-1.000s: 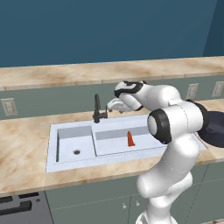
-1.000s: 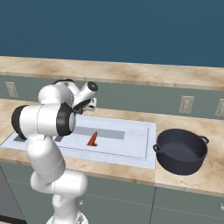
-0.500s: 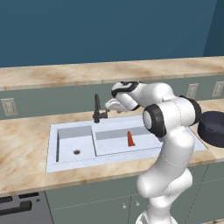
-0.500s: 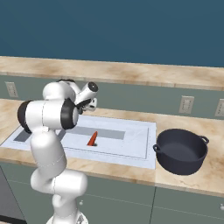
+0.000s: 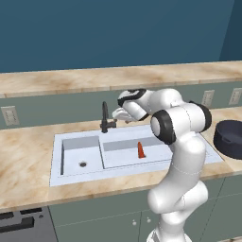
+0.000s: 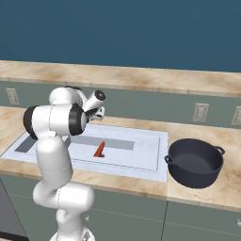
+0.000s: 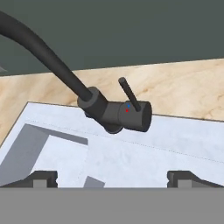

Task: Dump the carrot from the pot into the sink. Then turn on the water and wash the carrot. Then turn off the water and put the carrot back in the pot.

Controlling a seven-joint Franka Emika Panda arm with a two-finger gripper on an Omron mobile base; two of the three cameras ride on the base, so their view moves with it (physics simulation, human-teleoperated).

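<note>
Gaping wide, pincer (image 7: 111,177) holds nothing.

Carrot (image 5: 141,150) in sink (image 5: 75,172), pot (image 6: 195,162) beside

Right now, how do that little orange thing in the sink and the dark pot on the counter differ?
The carrot is small, orange-red and cone-shaped, tapering to a point; the pot is far bigger, round, squat and dark navy-black. The carrot lies in the wider basin of the sink; the pot stands on the counter beside the sink, upright and empty. Neither is held: the open claw is up by the faucet.
</note>
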